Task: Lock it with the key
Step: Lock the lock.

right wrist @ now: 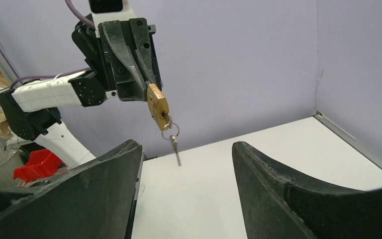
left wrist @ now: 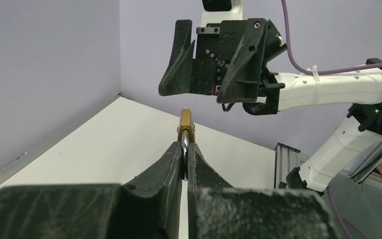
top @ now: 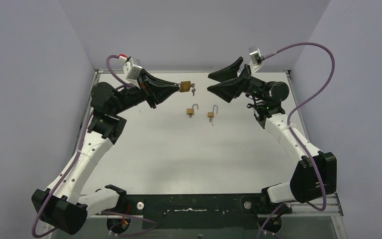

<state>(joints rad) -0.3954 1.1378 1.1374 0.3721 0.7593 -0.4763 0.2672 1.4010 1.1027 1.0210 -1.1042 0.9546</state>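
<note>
My left gripper (top: 175, 87) is shut on the shackle of a brass padlock (top: 185, 86) and holds it in the air above the far part of the table. A key (top: 193, 90) on a ring hangs from the padlock's underside. In the left wrist view the padlock (left wrist: 186, 127) sticks out past my fingertips. In the right wrist view the padlock (right wrist: 157, 106) and its dangling key (right wrist: 175, 148) hang straight ahead. My right gripper (top: 218, 82) is wide open and empty, facing the padlock from the right with a gap between them.
Two more brass padlocks lie on the white table (top: 179, 159) with open shackles: one (top: 192, 110) left, one (top: 211, 114) right with a key below it. Grey walls close the left, back and right sides.
</note>
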